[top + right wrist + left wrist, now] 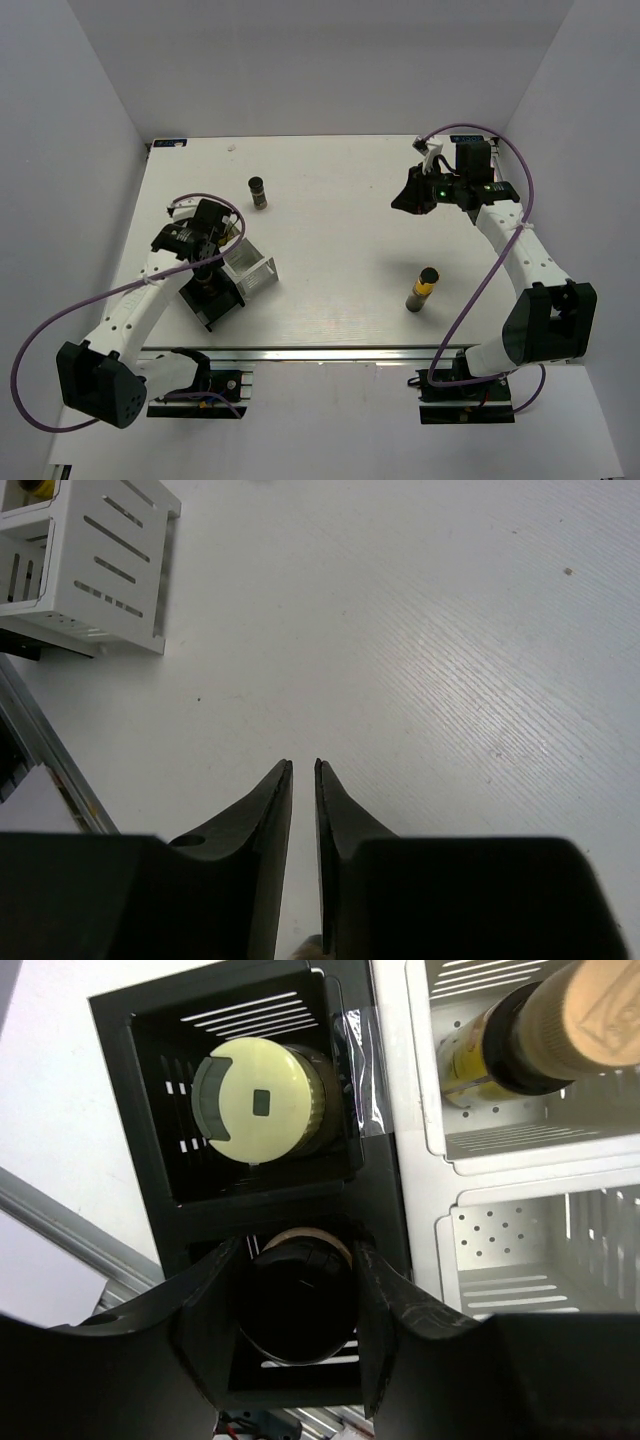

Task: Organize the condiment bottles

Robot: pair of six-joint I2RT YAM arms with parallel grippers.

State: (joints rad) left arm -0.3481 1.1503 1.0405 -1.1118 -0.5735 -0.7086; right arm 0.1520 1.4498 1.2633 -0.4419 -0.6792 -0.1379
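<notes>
While the left gripper (297, 1260) reaches down into one black compartment of the rack (385, 1210), its fingers lie against both sides of a dark brown bottle (300, 1310), so I judge that it is clenched on this bottle.

The danger is at the release. The compartment walls are just beside the fingers. If the fingers open too wide, they can press on these walls and shift the whole rack. If the arm rises before the fingers let go fully, the bottle can be pulled up with them or tip against a wall. I cannot tell if the bottle already touches the compartment floor. If it does not, it would drop and may lean.

This bottle stands upright and has a round black cap with a thin pale ring behind it. In the black compartment beside it a cream-white bottle (260, 1105) stands upright. A white compartment of the rack holds a yellow-label bottle (480, 1050), which is tilted.

Two more bottles stand on the table (330, 230) outside the rack. A second dark brown bottle (259, 192) is beyond the rack, and a second yellow-label bottle (423, 288) is well apart from it, on the right arm's side. The right gripper (303, 770) hangs far from the rack, with its jaws almost together and nothing between them.
</notes>
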